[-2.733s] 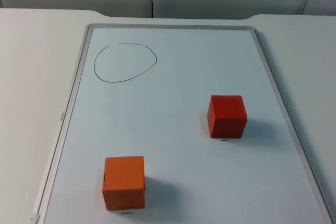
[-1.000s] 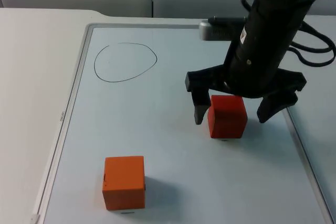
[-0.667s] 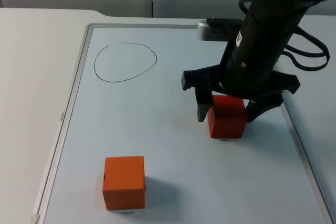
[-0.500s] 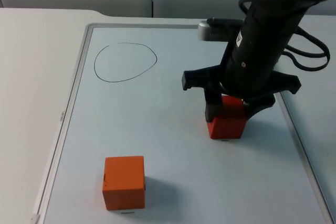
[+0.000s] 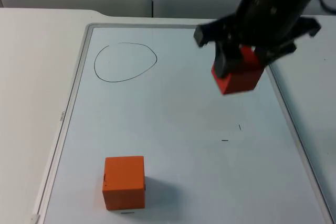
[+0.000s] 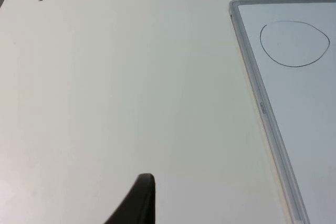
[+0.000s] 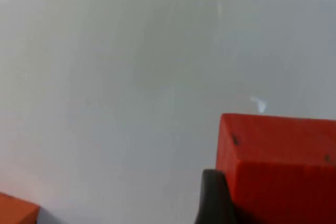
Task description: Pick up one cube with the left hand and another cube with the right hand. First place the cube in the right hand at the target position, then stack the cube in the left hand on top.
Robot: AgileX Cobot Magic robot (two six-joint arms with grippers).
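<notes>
While the left tool waits over the bare white desk, off to the 9 o'clock side of the whiteboard, I cannot tell if it is clenched or released. A black circle is drawn on the board near its 11 o'clock corner. The orange cube sits on the board down at about 7 o'clock, well apart from the circle. Two small black marks show on the board at about 4 o'clock. The right tool is up in the air over the board's 1 o'clock part, clenched on the red cube, which is lifted clear of the board. In the right wrist view the red cube sits against a black finger.
</notes>
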